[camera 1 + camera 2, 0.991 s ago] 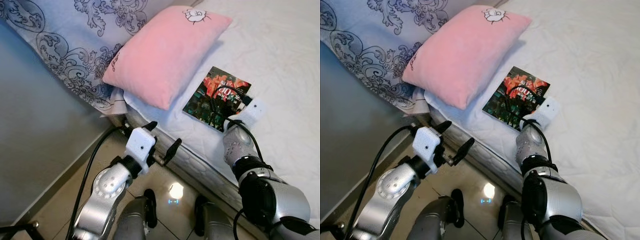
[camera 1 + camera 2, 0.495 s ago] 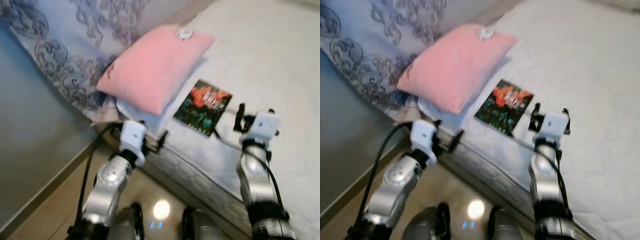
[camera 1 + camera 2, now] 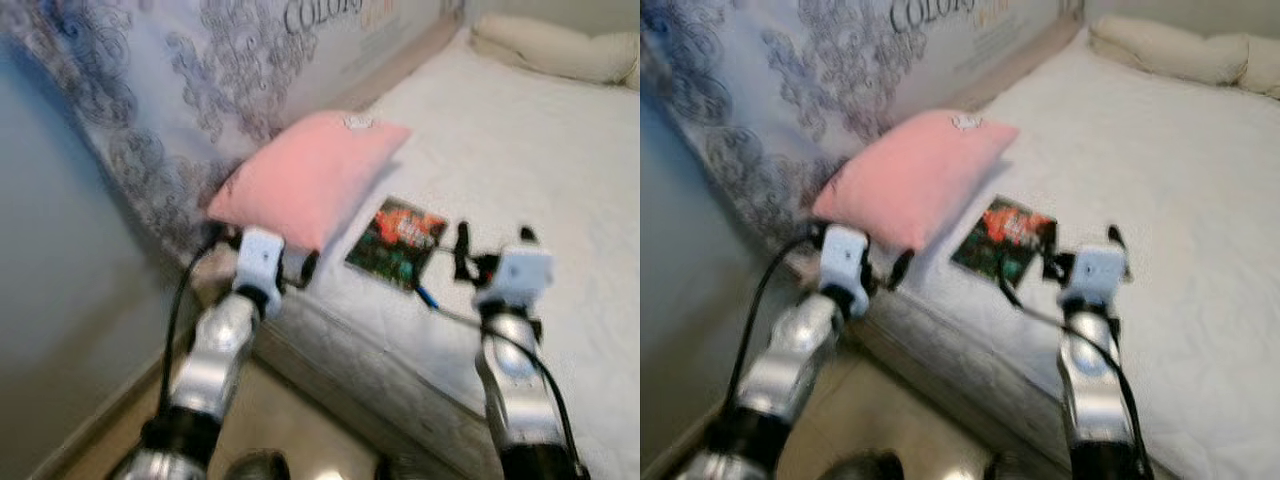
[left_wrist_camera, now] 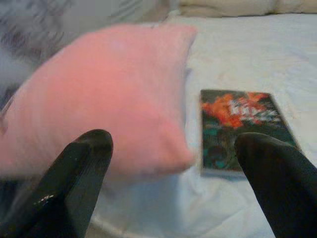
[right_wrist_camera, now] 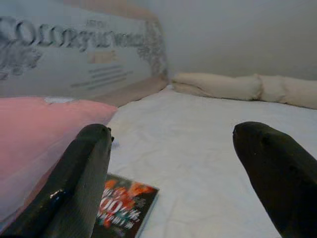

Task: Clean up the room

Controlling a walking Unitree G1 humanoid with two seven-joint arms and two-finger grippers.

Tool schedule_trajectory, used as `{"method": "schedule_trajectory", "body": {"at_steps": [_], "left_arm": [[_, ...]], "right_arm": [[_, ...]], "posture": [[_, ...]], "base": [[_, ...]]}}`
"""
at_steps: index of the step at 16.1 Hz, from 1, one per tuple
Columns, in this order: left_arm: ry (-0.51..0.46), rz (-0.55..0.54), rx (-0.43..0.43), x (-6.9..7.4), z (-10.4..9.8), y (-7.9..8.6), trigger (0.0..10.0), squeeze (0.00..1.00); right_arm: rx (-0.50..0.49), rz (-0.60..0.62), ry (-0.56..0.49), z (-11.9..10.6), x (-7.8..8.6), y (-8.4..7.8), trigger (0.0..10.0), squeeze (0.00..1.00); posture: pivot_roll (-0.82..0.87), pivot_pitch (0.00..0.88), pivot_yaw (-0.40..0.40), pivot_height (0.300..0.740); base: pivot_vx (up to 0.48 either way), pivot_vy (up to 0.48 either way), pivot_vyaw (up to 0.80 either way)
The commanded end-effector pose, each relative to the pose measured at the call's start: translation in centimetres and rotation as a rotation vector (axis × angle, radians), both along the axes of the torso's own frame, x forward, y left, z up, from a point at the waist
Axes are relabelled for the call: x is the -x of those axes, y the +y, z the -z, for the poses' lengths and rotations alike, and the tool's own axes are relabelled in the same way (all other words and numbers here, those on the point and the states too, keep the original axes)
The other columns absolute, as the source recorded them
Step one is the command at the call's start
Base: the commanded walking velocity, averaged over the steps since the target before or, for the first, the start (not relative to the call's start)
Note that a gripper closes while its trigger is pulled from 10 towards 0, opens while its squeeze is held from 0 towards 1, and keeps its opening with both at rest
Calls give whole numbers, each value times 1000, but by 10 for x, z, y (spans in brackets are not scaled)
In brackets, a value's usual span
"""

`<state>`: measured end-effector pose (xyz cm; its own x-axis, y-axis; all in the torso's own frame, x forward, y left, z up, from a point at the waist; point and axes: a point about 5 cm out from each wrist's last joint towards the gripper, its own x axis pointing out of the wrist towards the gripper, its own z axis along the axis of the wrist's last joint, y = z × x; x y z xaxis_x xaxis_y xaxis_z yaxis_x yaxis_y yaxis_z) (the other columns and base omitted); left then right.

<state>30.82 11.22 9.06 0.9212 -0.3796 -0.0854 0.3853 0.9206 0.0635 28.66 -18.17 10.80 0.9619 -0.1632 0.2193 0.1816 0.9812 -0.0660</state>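
Note:
A pink pillow [image 3: 312, 172] lies on the white bed [image 3: 540, 160] near its foot corner. Beside it rests a dark book with a red and green cover [image 3: 395, 241]. My left gripper [image 3: 300, 268] hovers at the mattress edge just below the pillow, open, with nothing between its fingers [image 4: 79, 178]. My right gripper [image 3: 490, 248] is raised over the bed just right of the book, open and empty. In the right wrist view the book [image 5: 124, 206] lies below its fingers [image 5: 79, 178].
A patterned grey-and-white board [image 3: 250, 70] stands along the bed's left side against a grey wall [image 3: 50, 300]. Cream pillows [image 3: 555, 50] lie at the far end of the bed. Tiled floor [image 3: 280, 420] runs beside the bed.
The camera has tilted up, showing more of the bed. My left gripper has risen to the mattress edge under the pillow; my right gripper has lifted off the book and moved to its right.

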Motion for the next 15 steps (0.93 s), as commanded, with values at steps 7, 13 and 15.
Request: {"method": "schedule_trajectory", "body": {"at_steps": [7,13,15], "left_arm": [[-38,122,-6,-5,-5,-18,10000,0],[-51,216,-45,0,-2,-26,10000,0],[-46,226,-52,-1,-2,-26,10000,0]], "right_arm": [[-33,-12,34,1,-9,-2,10000,0],[-176,49,83,19,4,-11,10000,0],[-208,74,104,25,9,-16,10000,0]], "posture": [[-66,0,64,740],[-88,3,93,740],[-89,8,97,740]], "base": [[0,88,-683],[0,400,-666],[0,0,-650]]}}
